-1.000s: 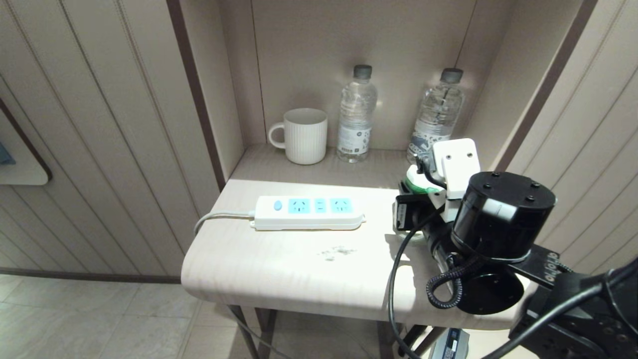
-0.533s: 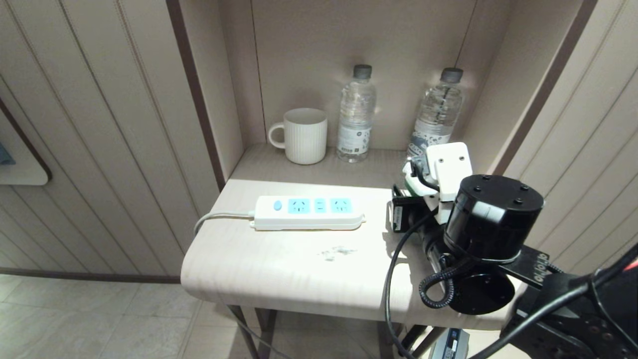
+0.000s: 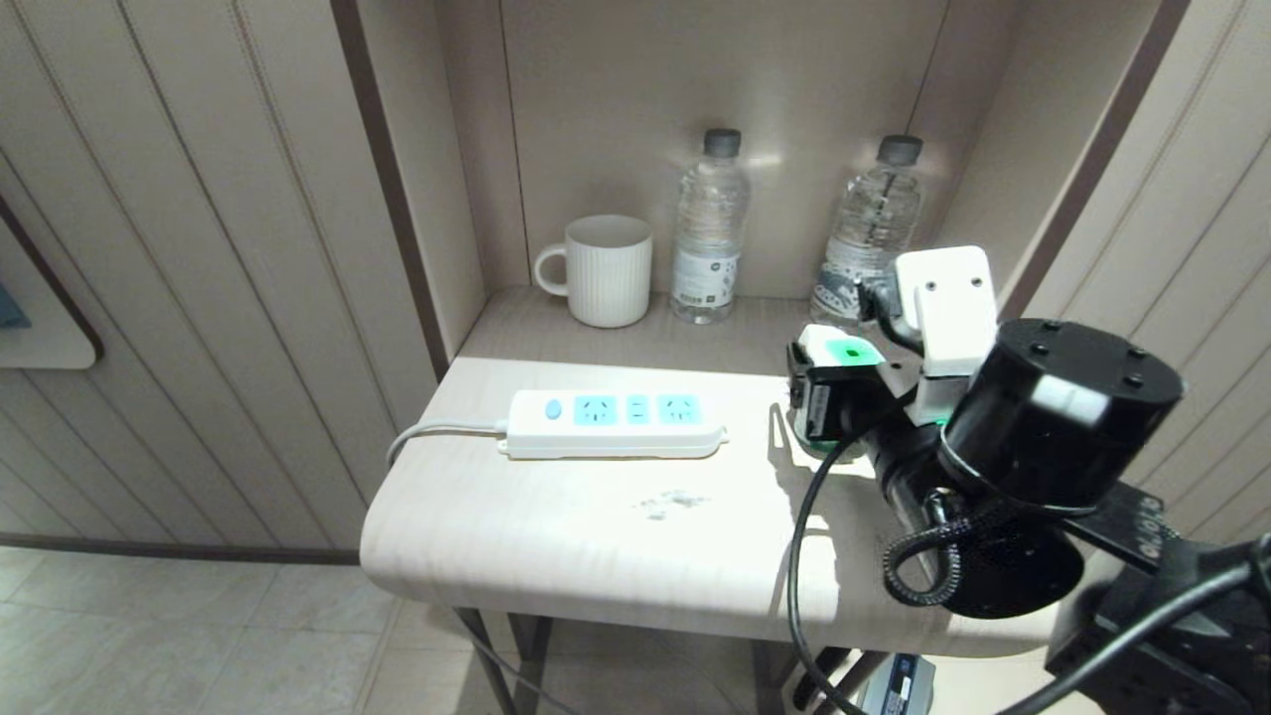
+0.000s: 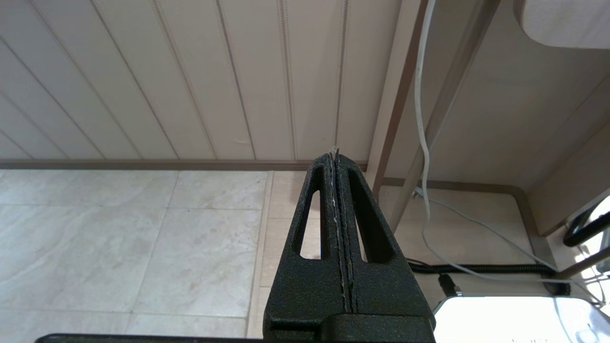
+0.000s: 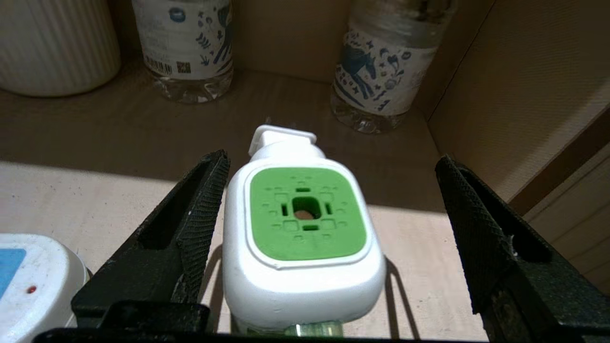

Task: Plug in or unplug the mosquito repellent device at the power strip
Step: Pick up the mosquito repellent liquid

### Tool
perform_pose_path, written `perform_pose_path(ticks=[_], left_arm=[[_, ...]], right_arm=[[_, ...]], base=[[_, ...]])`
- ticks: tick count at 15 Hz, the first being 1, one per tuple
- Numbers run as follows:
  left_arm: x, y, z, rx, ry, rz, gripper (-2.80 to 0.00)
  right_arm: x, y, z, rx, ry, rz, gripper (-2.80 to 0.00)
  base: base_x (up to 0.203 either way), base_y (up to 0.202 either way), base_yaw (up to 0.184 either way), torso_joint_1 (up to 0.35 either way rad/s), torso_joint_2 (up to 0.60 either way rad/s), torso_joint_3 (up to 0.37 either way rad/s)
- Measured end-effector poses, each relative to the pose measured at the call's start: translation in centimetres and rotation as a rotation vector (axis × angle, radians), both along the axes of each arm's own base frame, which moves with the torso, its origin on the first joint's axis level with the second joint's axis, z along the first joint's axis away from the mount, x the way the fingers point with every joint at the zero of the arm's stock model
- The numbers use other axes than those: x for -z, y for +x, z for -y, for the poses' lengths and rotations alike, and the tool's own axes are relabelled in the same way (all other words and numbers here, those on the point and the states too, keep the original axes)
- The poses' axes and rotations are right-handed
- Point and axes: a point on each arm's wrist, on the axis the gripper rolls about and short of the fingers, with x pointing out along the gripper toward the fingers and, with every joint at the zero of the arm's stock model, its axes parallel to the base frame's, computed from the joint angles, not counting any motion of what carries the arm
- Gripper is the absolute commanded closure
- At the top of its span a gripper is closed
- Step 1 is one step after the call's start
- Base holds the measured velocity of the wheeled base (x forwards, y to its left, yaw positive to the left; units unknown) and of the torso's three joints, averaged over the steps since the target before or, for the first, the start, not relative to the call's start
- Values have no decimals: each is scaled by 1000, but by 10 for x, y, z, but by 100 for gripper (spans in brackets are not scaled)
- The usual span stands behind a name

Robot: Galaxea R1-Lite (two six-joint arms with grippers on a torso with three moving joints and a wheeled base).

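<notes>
The mosquito repellent device stands upright on the table, right of the power strip, with nothing plugged into the strip's blue sockets. In the right wrist view its white head with the green square top sits between the fingers of my right gripper. That gripper is open. One finger is close beside the device and the other stands well clear. The strip's rounded end shows at that view's edge. My left gripper is shut and empty, parked low beside the table over the floor tiles.
A white ribbed mug and two clear water bottles stand at the back of the alcove behind the device. Alcove walls close in on both sides. The pale tabletop has a rounded front edge. The strip's cord runs off the left.
My right gripper's fingers have spread apart from the device, which now stands free on the table. The right wrist has shifted slightly to the right, uncovering the device's green top.
</notes>
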Motion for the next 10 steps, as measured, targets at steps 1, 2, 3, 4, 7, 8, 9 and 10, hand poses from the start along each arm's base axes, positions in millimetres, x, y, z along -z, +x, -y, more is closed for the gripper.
perform_pose_path(ticks=[1, 2, 3, 4, 7, 8, 9, 10], left_arm=[[0, 0, 0, 0, 0, 0, 0], [0, 0, 0, 0, 0, 0, 0], [0, 0, 0, 0, 0, 0, 0], [0, 0, 0, 0, 0, 0, 0], [0, 0, 0, 0, 0, 0, 0], [0, 0, 0, 0, 0, 0, 0], [0, 0, 0, 0, 0, 0, 0], [0, 0, 0, 0, 0, 0, 0]], right_arm=[[-9, -6, 5, -1, 1, 19, -280], [-18, -12, 10, 0, 2, 40, -280], [-28, -19, 15, -5, 2, 56, -280], [-37, -29, 20, -17, 5, 70, -280], [-59, -62, 31, -82, 13, 82, 0], [-66, -74, 36, -97, 8, 73, 0], [-72, -85, 44, -104, -12, 46, 0], [-76, -94, 54, -102, -36, 17, 0]], base=[[0, 0, 0, 0, 0, 0], [0, 0, 0, 0, 0, 0], [0, 0, 0, 0, 0, 0], [0, 0, 0, 0, 0, 0], [0, 0, 0, 0, 0, 0], [0, 0, 0, 0, 0, 0], [0, 0, 0, 0, 0, 0], [0, 0, 0, 0, 0, 0]])
